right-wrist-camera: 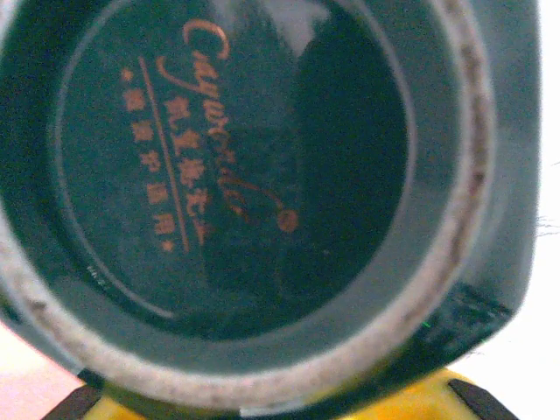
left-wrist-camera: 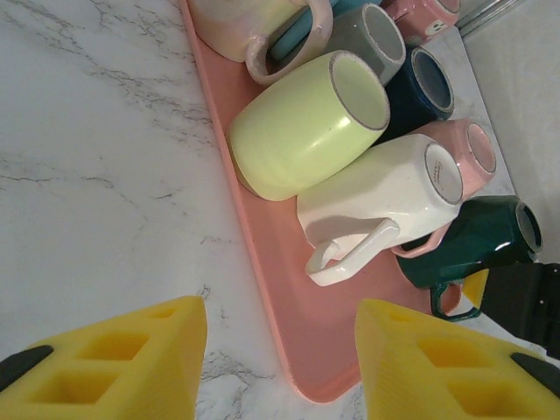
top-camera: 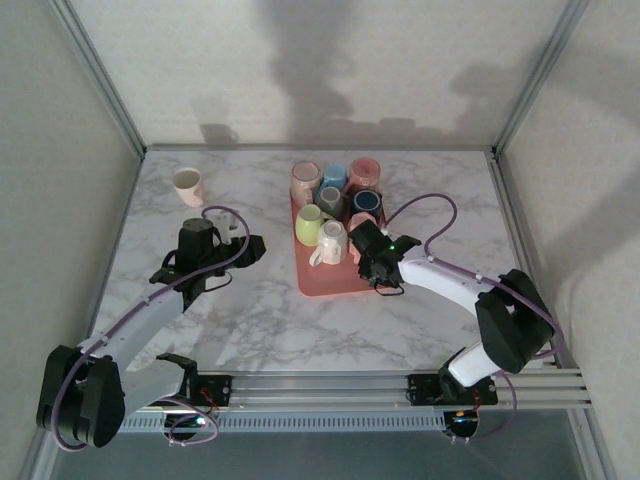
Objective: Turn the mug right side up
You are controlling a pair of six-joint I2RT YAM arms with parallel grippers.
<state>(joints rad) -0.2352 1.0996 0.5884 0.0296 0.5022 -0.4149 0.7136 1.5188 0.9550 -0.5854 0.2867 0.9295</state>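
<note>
A dark green mug [left-wrist-camera: 472, 245] is sitting upside down on a pink tray [left-wrist-camera: 306, 350], at about 4 o'clock among the other mugs. The right claw [top-camera: 372, 255] is crowding the mug's 4 o'clock side, near its handle [left-wrist-camera: 446, 302], with jaws narrowed. Whether they are actually pinching it cannot be told. The left claw [left-wrist-camera: 280, 359] is hovering at the tray's 9 o'clock, half open and empty. The mug is looking like glazed ceramic, so probably rigid, weighty, slippery and chippable. The handle, or the wall by the rim, is offering the surest hold.

dark green mug [right-wrist-camera: 262, 175] seen base-on, orange lettering inside its pale unglazed foot ring.
</note>
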